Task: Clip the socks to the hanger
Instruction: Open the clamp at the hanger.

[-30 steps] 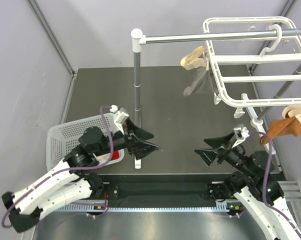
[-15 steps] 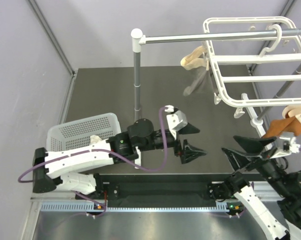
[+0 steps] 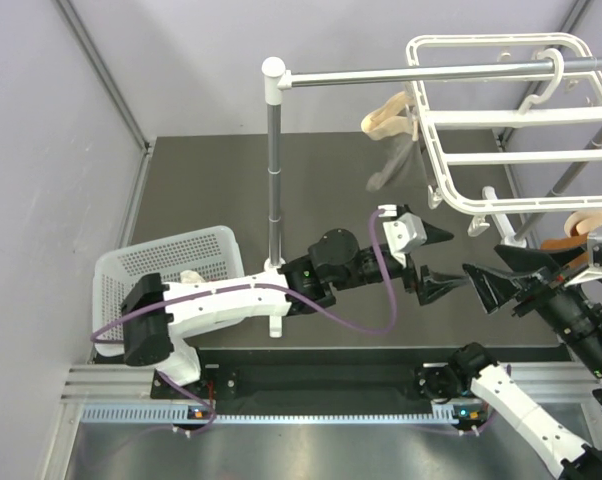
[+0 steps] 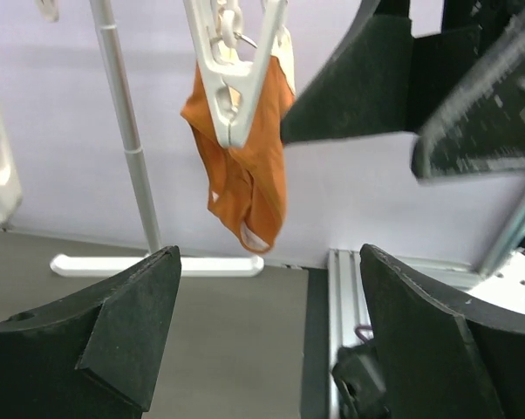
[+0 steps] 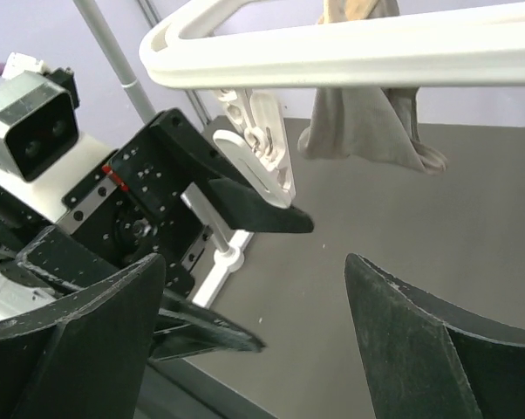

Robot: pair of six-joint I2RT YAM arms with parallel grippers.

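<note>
Out over the right half of the table (image 3: 211,190), the left gripper (image 3: 443,262) is stretched toward 3 o'clock. Its fingers are spread wide and nothing is between them. The right gripper (image 3: 491,272) faces it from 3 o'clock, jaws also well apart and holding nothing. The two sets of fingertips are very near each other, but whether they touch cannot be told.

The hanger (image 3: 511,118) hangs by its hook from the rail of the grey stand (image 3: 274,170), at about 1 o'clock from the left gripper and close to it. A beige sock (image 3: 389,113) and a grey sock (image 3: 389,168) dangle from the hanger's left edge, at roughly 11 o'clock from the left gripper. An orange sock (image 3: 566,245) hangs at 3 o'clock, beyond the right gripper and partly hidden by it.

From the left wrist, the orange sock (image 4: 245,175) hangs from a white clip peg (image 4: 232,87) at 11 o'clock, above the gap between the left gripper's fingers (image 4: 132,314) and clear of both. From the right wrist, the hanger's frame (image 5: 332,52) crosses at 12 o'clock, with the grey sock (image 5: 367,131) below it at 1 o'clock, clear of both fingers.

A white perforated basket (image 3: 161,262) sits at the table's near left, at 9 o'clock from the left gripper.
</note>
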